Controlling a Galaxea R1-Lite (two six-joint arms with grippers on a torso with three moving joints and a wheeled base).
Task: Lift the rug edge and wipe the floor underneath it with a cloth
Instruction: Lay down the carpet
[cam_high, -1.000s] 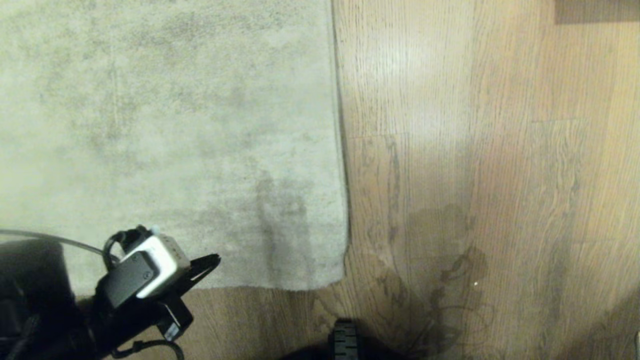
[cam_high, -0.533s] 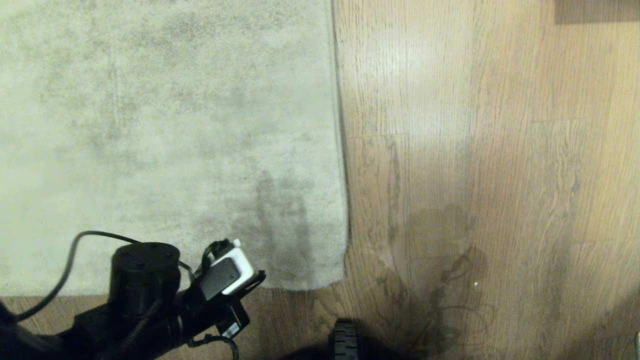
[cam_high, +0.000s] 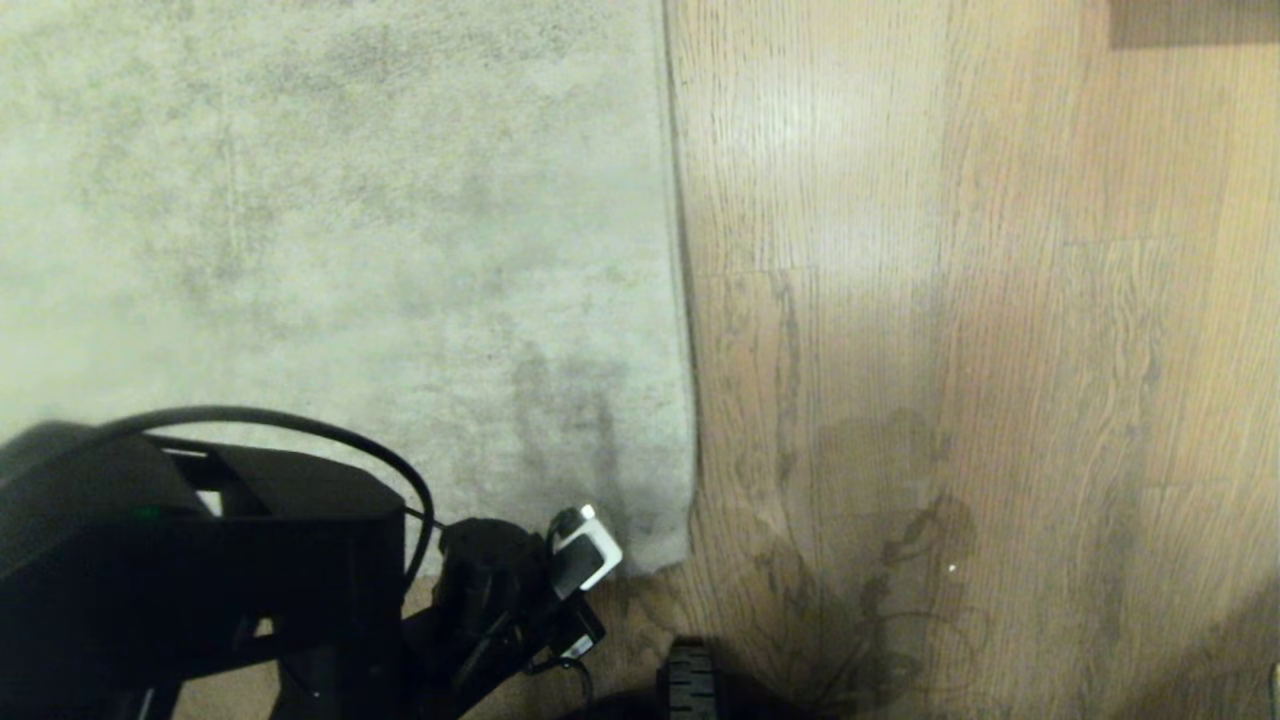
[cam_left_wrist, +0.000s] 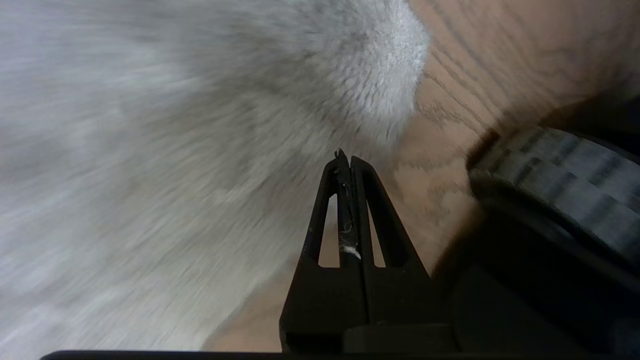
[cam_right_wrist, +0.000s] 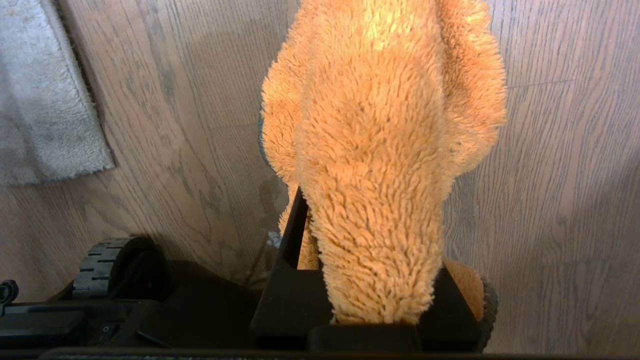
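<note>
Left gripper (cam_left_wrist: 345, 156) has swung seemingly beside rug edge (cam_left_wrist: 395, 75), shut

Left gripper (cam_left_wrist: 346, 157) (fingers pressed together) points at the rug edge (cam_left_wrist: 400, 75).

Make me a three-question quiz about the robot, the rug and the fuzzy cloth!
1. Where is the left gripper?
A. by the rug's near corner
B. far out on the bare floor
C. at the rug's middle

2. What colour is the cloth?
A. blue
B. orange
C. white

3. How does the rug edge lie?
A. rolled up
B. folded over
C. flat on the floor

Answers:
1 A: the left wrist view shows the shut gripper pointing just beside the rug corner.
2 B: the right wrist view shows orange fluff in the right gripper.
3 C: the head view shows the border lying flat, not yet lifted.
</note>
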